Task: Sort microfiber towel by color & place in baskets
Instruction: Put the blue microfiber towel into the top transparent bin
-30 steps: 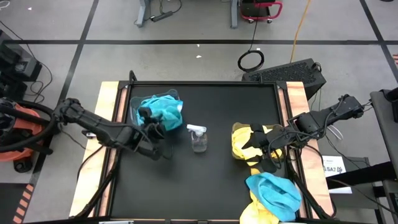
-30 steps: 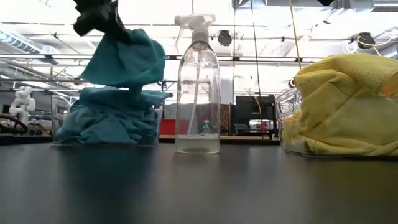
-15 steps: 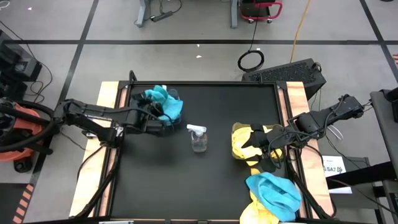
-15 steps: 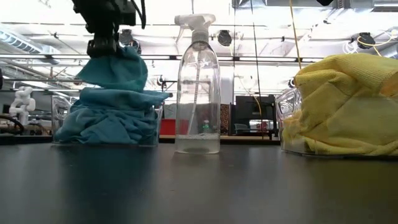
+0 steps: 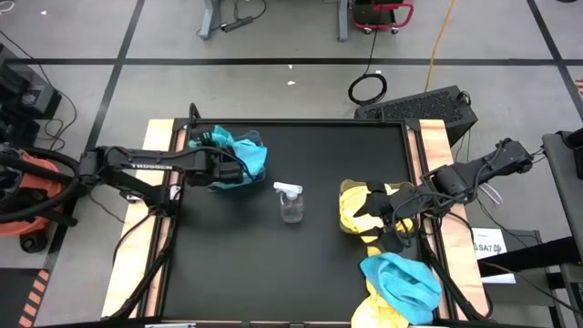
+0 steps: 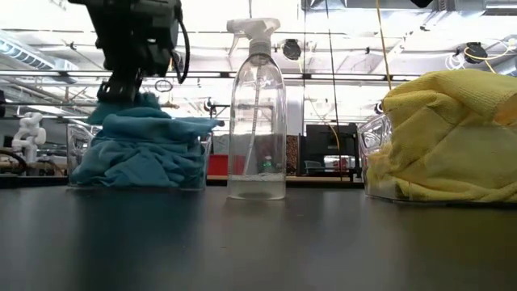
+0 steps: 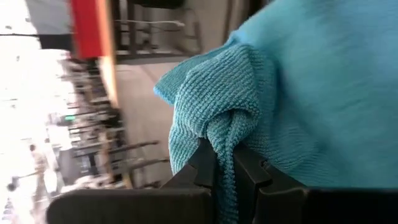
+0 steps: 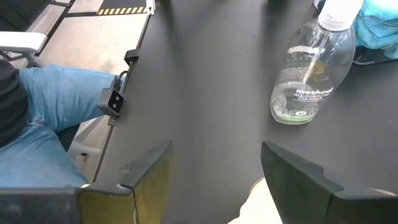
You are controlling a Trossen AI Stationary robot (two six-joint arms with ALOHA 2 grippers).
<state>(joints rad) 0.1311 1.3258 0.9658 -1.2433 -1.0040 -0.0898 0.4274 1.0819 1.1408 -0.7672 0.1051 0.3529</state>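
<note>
**Left gripper pinches a turquoise towel over the full basket**

We see the left gripper (image 7: 224, 165) clamped tight on a bunched fold of a turquoise towel (image 7: 298, 93); in the left wrist view the cloth is squeezed between the two dark fingers (image 7: 252, 171) and fills most of what lies ahead of them. From above, that gripper (image 5: 221, 165) sits over the left basket (image 5: 253, 138), whose clear wall is mostly hidden under the blue heap, so we cannot tell where the held towel ends and the pile begins. The low view shows what the high view does not: the gripper (image 6: 121, 87) comes down onto the top of the turquoise stack, and the basket's see-through side (image 6: 198, 162) is visible beneath it.

Beside that basket stands the spray bottle (image 5: 291, 202), just apart from it. Farther off, the right gripper (image 5: 387, 221) waits with its jaws spread wide and nothing between them, over the yellow towels (image 5: 353, 208) in the right basket (image 6: 373, 133). Past it, at the table's near edge, loose blue and yellow towels (image 5: 401, 281) lie heaped, partly cut off by the frame. The right wrist view alone shows a person's jeans (image 8: 56, 124) beside the table.
</note>
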